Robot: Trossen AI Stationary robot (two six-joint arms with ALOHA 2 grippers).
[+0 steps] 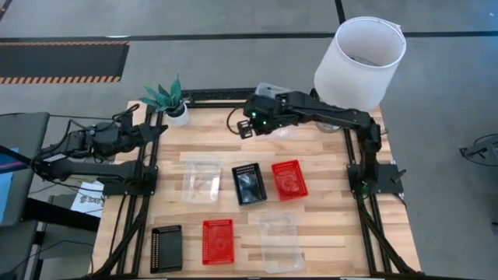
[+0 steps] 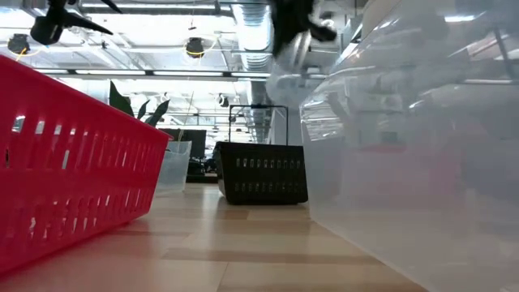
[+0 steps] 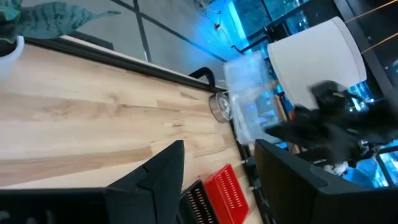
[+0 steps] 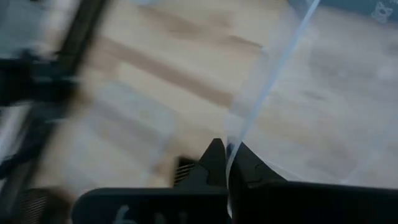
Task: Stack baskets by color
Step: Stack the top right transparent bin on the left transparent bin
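Observation:
My right gripper [image 1: 250, 124] hangs over the table's far middle, shut on a clear basket [image 3: 249, 93] that is off the wood. Six more baskets rest on their bottoms on the table: clear [image 1: 201, 180], black [image 1: 249, 183] and red [image 1: 289, 179] in a middle row, black [image 1: 166, 249], red [image 1: 218, 241] and clear [image 1: 280, 241] near the front edge. My left gripper [image 3: 217, 180] waits open at the far left, beside the potted plant [image 1: 167, 99], with nothing between its fingers. My right gripper pinches the clear basket's thin wall edge [image 4: 249, 112] between its two fingertips [image 4: 214, 158]. The fingers slant down from above. The basket is lifted clear of the table; its tilt is lost in blur.
A large white lampshade [image 1: 359, 62] stands at the far right corner, close to my right arm. The potted plant stands at the far left corner. Bare wood lies along the far edge between them and in strips between the two rows of baskets.

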